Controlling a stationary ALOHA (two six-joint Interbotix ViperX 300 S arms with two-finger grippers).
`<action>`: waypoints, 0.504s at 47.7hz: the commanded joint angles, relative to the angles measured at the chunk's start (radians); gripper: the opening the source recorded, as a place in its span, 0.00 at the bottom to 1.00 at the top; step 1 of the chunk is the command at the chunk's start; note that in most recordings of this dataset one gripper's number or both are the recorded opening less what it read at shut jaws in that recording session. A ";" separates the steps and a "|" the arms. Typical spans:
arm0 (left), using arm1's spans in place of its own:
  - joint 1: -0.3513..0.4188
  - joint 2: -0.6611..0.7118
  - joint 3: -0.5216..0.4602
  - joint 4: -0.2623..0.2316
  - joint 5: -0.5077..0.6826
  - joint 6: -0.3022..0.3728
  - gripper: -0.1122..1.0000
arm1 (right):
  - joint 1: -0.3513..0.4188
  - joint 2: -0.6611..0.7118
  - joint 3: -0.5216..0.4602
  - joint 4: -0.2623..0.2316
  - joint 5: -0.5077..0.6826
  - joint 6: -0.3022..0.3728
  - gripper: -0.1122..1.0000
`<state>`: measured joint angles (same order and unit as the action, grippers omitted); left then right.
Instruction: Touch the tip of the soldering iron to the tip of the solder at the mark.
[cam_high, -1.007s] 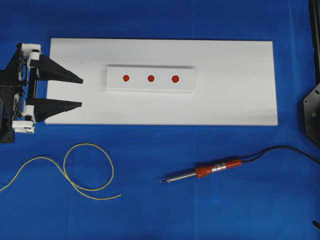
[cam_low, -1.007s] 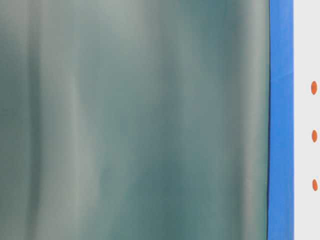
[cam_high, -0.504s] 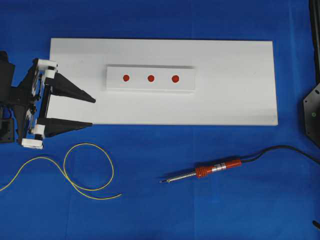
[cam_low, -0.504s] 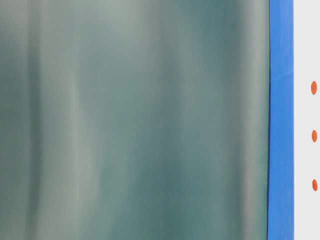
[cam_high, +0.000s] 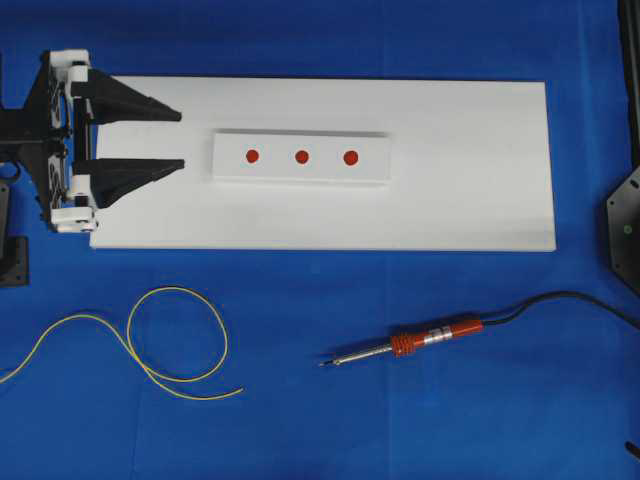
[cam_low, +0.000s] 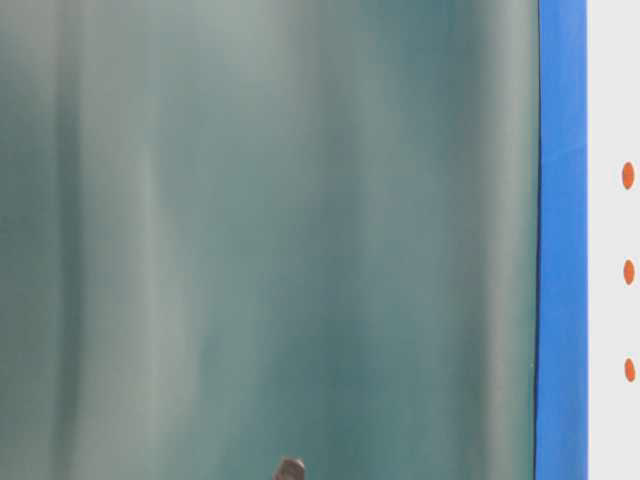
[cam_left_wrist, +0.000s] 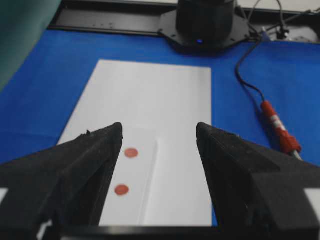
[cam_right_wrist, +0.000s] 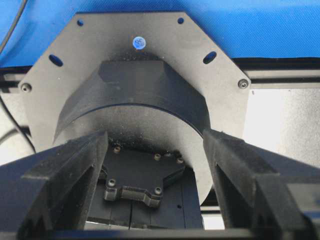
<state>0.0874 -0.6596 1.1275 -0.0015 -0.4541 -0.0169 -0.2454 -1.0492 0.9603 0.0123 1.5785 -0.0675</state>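
Note:
The soldering iron (cam_high: 430, 337) lies on the blue cloth in front of the white board, its metal tip (cam_high: 323, 363) pointing left; its red handle (cam_left_wrist: 276, 127) shows in the left wrist view. The solder (cam_high: 178, 336), a thin yellow wire in a loose loop, lies at the front left with its free end (cam_high: 240, 391) toward the iron. Three red marks (cam_high: 301, 157) sit on a small white block (cam_high: 300, 174). My left gripper (cam_high: 181, 139) hangs open and empty over the board's left end, pointing at the block. My right gripper (cam_right_wrist: 155, 137) is open and empty, facing its own arm base.
The white board (cam_high: 460, 200) fills the middle of the blue cloth. The iron's black cord (cam_high: 560, 296) runs off to the right. The right arm's base (cam_high: 622, 228) stands at the right edge. The table-level view is mostly a blurred grey-green surface (cam_low: 270, 240).
My left gripper has shifted a little toward the back and up and still points right. Its jaws kept the same width. Iron and solder have not moved.

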 joint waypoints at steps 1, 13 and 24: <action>0.003 -0.028 0.000 0.002 0.037 -0.011 0.60 | -0.002 0.006 -0.025 -0.002 0.002 -0.002 0.67; 0.005 -0.130 0.028 0.002 0.236 -0.061 0.60 | -0.002 0.005 -0.025 -0.002 0.002 -0.002 0.67; 0.005 -0.216 0.038 0.002 0.296 -0.087 0.60 | -0.002 0.005 -0.025 -0.002 0.002 -0.002 0.67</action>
<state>0.0890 -0.8590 1.1720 -0.0015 -0.1626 -0.1043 -0.2454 -1.0477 0.9603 0.0123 1.5785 -0.0675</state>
